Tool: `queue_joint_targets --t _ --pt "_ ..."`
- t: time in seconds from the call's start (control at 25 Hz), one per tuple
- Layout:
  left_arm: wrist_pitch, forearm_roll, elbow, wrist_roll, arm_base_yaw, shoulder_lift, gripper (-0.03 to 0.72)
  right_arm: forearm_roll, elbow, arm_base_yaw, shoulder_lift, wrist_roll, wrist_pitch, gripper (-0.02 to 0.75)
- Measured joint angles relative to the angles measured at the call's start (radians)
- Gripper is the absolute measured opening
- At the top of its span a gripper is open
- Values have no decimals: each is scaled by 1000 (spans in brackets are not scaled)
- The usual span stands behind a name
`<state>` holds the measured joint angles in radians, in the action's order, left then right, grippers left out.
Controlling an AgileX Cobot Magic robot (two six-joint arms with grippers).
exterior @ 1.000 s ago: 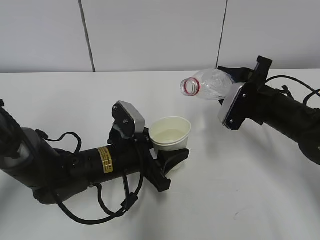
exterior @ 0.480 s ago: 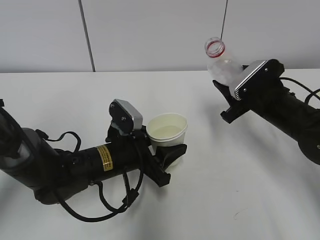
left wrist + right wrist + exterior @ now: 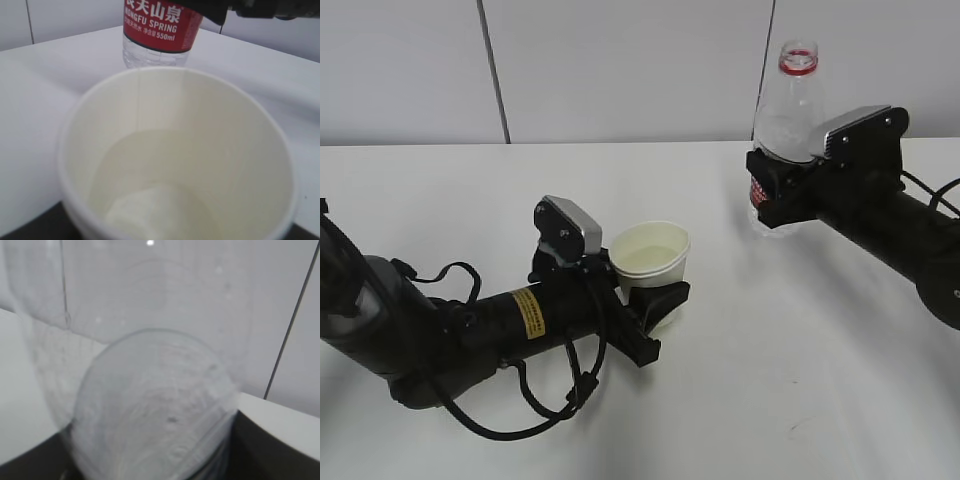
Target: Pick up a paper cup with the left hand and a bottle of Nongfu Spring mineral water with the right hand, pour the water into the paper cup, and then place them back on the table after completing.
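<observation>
Paper cup (image 3: 650,256): white, thin-walled, upright, rim open. Held by the left hand (image 3: 655,305), whose black fingers close on the lower wall; cup sits left of the table's (image 3: 800,380) middle, whether its base touches the surface cannot be told. The left wrist view shows water (image 3: 150,170) standing well up the cup. Handling, by judgement: light, soft, easily crushed or tipped; best held low on the wall with modest pressure and kept level, as the liquid will slosh.

Bottle (image 3: 785,120): clear plastic, uncapped, red ring at the neck, red Nongfu Spring label (image 3: 159,22) marked 550ml. Upright, toward the far right part of the table. The right hand (image 3: 790,190) clamps it around the label band. Base near or on the table; contact not certain. Looks nearly empty in the right wrview view's close-up of the wall, though little can be read there. Handling, by judgement: light, thin, flexible and smooth; the wall dents under a hard squeeze, so the ribbed mid-body is the sound place to hold, and it will topple easily once let go.

Task stage, by judgement: pouring appears done; setting both down and releasing remains.
</observation>
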<state>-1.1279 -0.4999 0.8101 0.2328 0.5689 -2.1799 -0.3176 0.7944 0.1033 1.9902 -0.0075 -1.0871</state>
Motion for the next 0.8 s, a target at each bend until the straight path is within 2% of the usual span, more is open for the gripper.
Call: queue_joint_targets --t 0.2,0.36,0.8 --pt "0 6 0 0 -8 0 389 0 0 0 0 55 19 389" --pt "0 12 0 0 -46 0 389 0 0 0 0 101 27 389" --pt "0 59 0 0 -215 0 389 5 0 0 0 128 53 389"
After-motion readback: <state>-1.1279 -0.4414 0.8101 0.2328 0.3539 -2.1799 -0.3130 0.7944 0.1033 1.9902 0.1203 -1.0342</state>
